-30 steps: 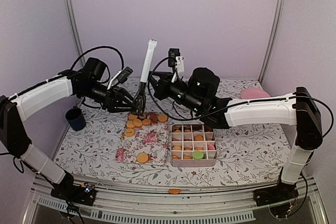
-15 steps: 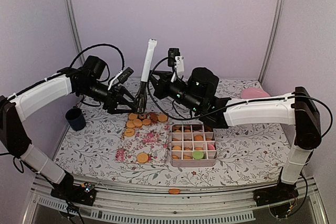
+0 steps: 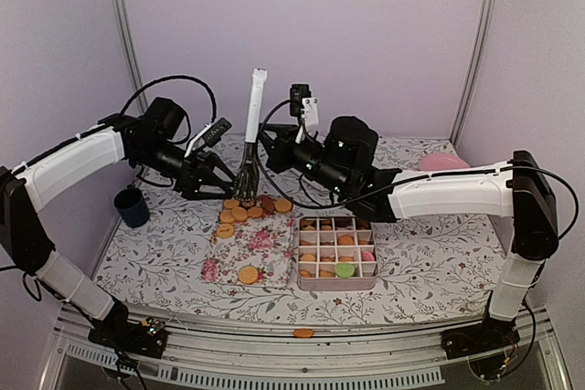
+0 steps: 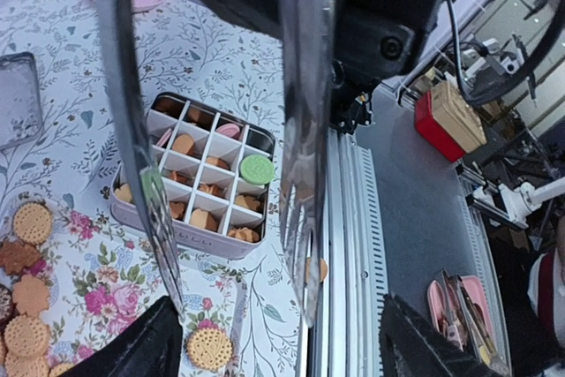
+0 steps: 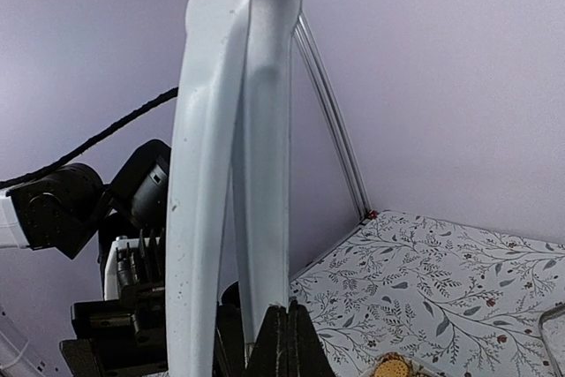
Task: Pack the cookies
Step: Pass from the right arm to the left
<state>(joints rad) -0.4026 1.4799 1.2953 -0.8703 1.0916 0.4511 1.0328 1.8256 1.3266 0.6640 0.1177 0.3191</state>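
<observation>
Many scalloped round cookies [image 3: 239, 214], gridded tin [image 3: 336, 284], shiny metal tongs [image 5: 238, 130] in right pincer [image 5: 278, 331]

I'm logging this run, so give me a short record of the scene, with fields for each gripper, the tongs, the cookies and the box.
left gripper: open, fingers either side of the tongs' blades, not gripping
right gripper: shut on the tongs
tongs: upright, tips down, held well above the table
loose cookies: piled at the far end of the floral mat
box: divided tin right of the mat, most compartments filled
green cookie: in the box's near row
stray cookie: on the metal rail at the near edge
</observation>
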